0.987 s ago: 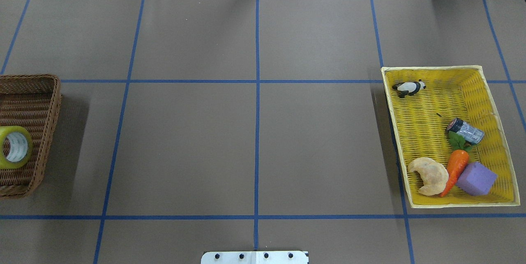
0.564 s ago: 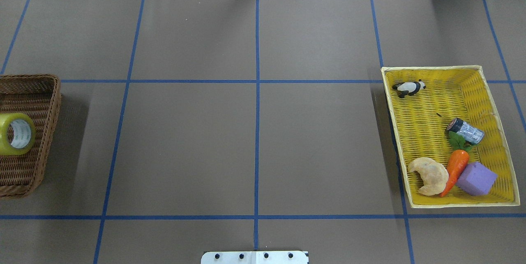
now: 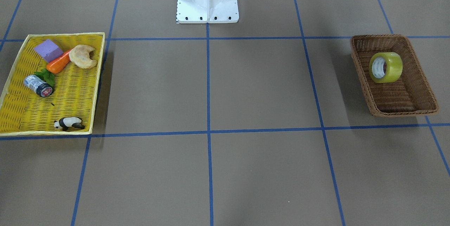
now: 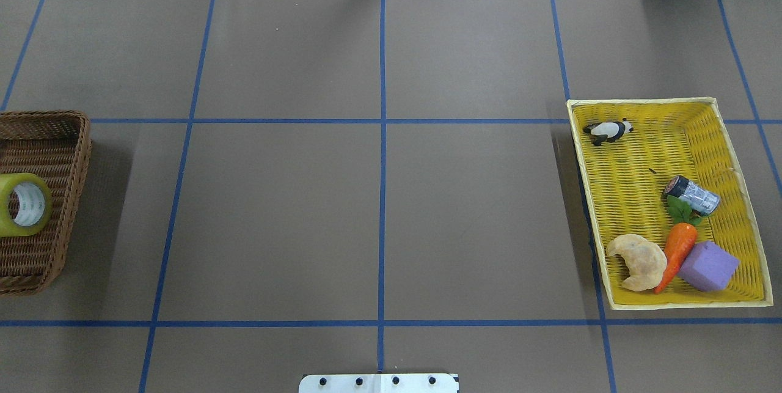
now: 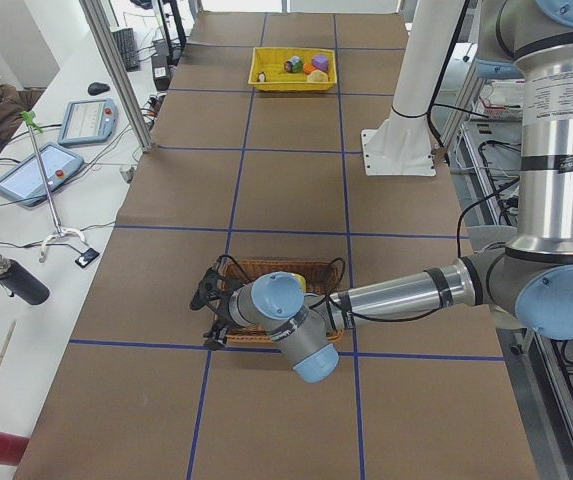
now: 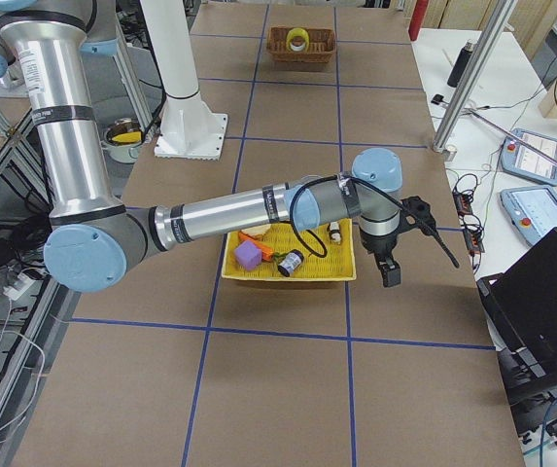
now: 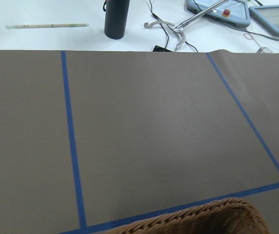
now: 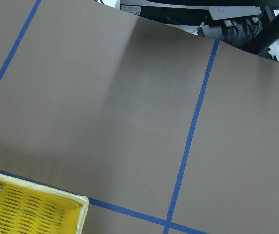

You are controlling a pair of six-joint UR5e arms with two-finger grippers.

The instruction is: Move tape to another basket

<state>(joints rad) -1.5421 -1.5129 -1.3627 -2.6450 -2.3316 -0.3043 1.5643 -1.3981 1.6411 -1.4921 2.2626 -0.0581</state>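
The tape [image 3: 385,67] is resting on its curved side inside the basket [image 3: 400,108], around its middle, with the core opening facing sideways. I am holding my left gripper [image 5: 211,312] just beside the basket, at the side away from my base. From this distance I cannot tell whether its fingers are spread or pressed together. I am holding my right gripper [image 6: 391,270] far from the basket, even farther off than the yellow tray [image 3: 70,92] of small toys. Its fingers are spread open.
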